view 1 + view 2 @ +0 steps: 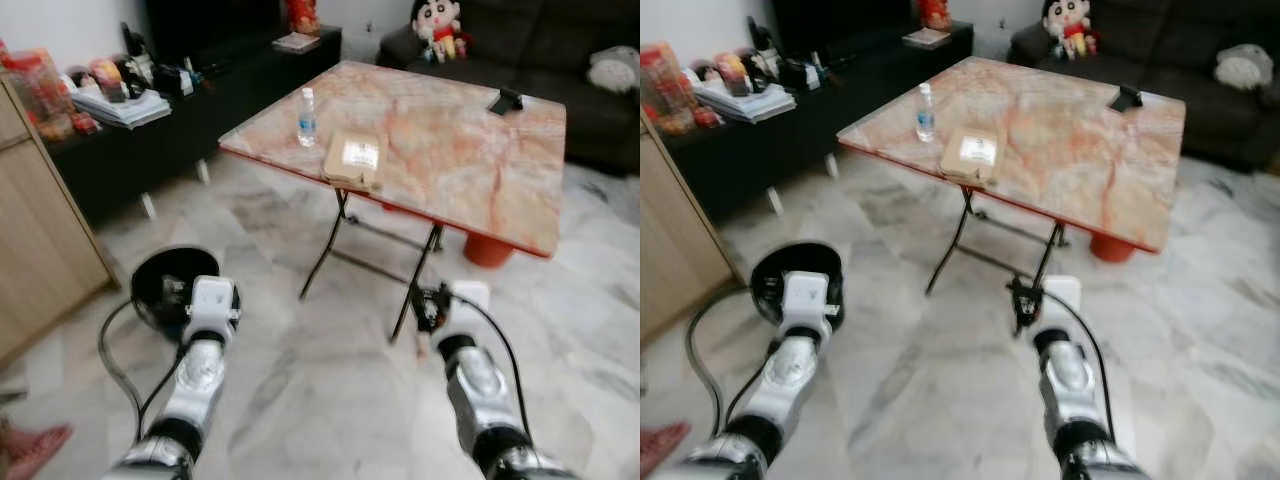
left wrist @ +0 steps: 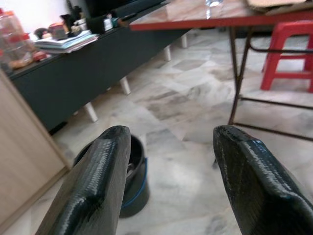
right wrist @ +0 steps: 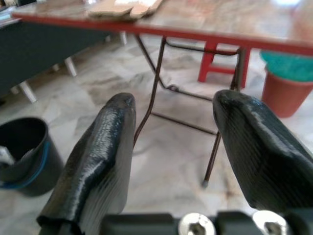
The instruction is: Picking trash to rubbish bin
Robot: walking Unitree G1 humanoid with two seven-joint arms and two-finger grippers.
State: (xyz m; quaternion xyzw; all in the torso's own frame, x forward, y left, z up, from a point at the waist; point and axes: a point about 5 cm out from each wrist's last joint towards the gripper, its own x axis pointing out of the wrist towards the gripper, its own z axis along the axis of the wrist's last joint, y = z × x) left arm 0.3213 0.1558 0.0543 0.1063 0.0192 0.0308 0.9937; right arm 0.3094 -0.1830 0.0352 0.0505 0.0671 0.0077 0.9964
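From the head camera, the robot is standing in front of a folding table (image 1: 470, 150) with a marble-look top, and both arms are reaching forward over the tiled floor. On the table a water bottle (image 1: 307, 117) is standing upright and, just beside it near the front edge, a flat brown paper packet (image 1: 354, 159) is lying; these are probably the trash. The rubbish bin (image 1: 160, 285) is sitting on the floor at the robot's left, partly hidden behind the left gripper (image 1: 210, 300). The right gripper (image 1: 432, 308) is held at about table-top height, in front of the table. In the left wrist view, the two black fingers (image 2: 93, 186) are standing apart with nothing between them, and the bin is showing beyond them. In the right wrist view, the fingers (image 3: 105, 156) are also spread and empty, pointing under the table. The risk, I think, is that the right arm is moving too near the edge and is striking the table, so the bottle is tipping over.
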